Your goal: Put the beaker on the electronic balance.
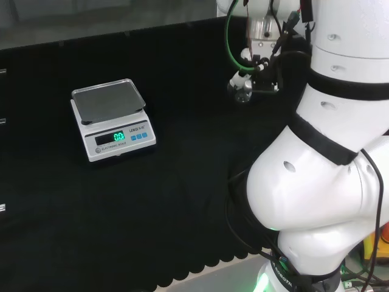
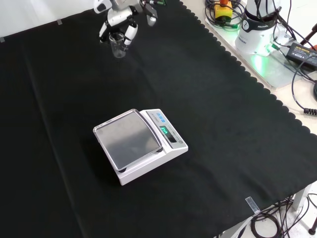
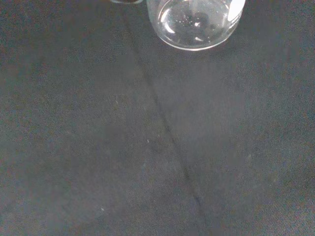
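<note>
Between your hand's (image 2: 119,22) curled fingers (image 2: 131,32) sits the clear beaker (image 2: 118,48), upright, its base over the black cloth (image 2: 208,89); you cannot tell whether it touches. In the head view your hand (image 1: 255,67) closes round the beaker (image 1: 241,92). Well apart from your hand stands the balance (image 2: 140,145), its grey pan (image 1: 107,98) bare and display lit green.

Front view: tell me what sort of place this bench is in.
Probably a lab test bench: an electronic balance stands on black cloth, a clear glass beaker sits under the robot's hand, and cables and power gear lie beside the cloth.
</note>
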